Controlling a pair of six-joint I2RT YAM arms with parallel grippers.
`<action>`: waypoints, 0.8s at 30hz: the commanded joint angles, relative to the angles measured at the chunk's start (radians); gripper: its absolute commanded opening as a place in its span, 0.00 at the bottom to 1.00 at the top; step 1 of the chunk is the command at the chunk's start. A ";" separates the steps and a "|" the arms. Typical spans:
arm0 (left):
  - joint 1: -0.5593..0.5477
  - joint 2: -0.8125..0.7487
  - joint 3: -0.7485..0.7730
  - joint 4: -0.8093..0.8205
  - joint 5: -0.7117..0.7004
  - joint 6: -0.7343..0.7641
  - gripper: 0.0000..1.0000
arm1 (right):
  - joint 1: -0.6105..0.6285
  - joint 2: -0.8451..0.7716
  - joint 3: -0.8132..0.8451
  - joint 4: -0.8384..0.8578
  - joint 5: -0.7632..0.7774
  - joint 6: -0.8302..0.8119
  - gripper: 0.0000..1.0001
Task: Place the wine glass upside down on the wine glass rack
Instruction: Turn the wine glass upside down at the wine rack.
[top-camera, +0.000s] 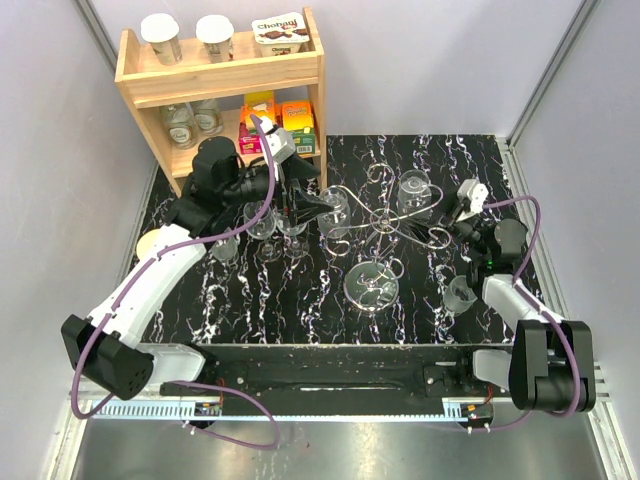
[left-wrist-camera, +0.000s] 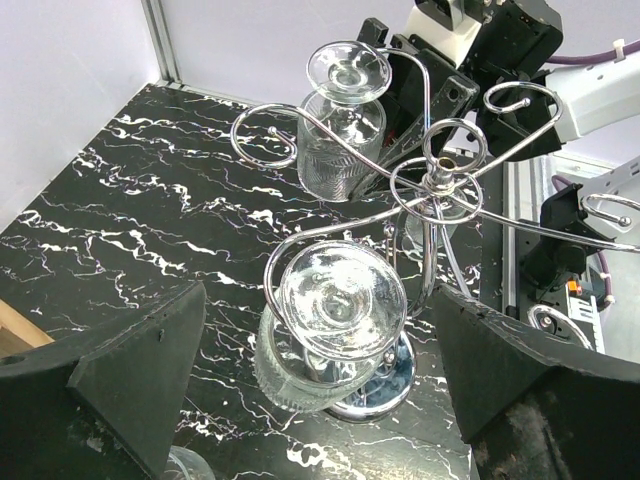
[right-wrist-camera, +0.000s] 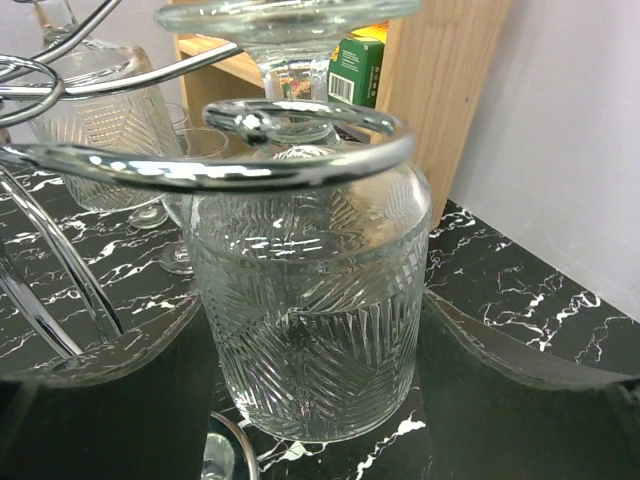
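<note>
1. The right fingers (right-wrist-camera: 100, 360) stand one on each side of the wine glass (right-wrist-camera: 310, 320). Their inner edges meet its ribbed wall, so they are closed around the bowl.
2. Between those fingers the wine glass is upside down, with its mouth toward the black marbled worktop (right-wrist-camera: 520, 290) and its foot uppermost.
3. Just above the right fingers, the stem passes through a curled arm (right-wrist-camera: 300, 135) of the wine glass rack (top-camera: 385, 220), and the foot sits over the wire.
4. The left fingers (left-wrist-camera: 130, 370) are spread wide apart and hold nothing.
5. Straight ahead of the left fingers, a second glass (left-wrist-camera: 335, 330) hangs upside down from a nearer arm of the rack, partly over the shiny disc base (left-wrist-camera: 390, 395).
6. Farther out from the left fingers, past the central post (left-wrist-camera: 432, 240), hangs the wine glass, with the right fingers behind it.
7. Several standing glasses (top-camera: 268, 232) rest upright on the worktop just beside the left fingers, on their near side.
8. One more upright glass (top-camera: 460, 295) stands on the near side of the right fingers, toward that arm's base.
9. The wooden shelf (top-camera: 140, 75) lies behind the left fingers, and it also shows beyond the wine glass from the right wrist.
</note>
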 joint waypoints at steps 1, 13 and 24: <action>-0.002 -0.010 0.025 0.040 -0.005 0.015 0.99 | 0.015 -0.058 0.021 0.052 0.010 -0.029 0.00; -0.002 -0.016 0.018 0.038 -0.007 0.016 0.99 | 0.015 -0.151 -0.034 -0.005 0.001 -0.060 0.00; -0.002 -0.022 0.004 0.037 -0.002 0.022 0.99 | 0.015 -0.197 -0.068 -0.014 0.008 -0.060 0.00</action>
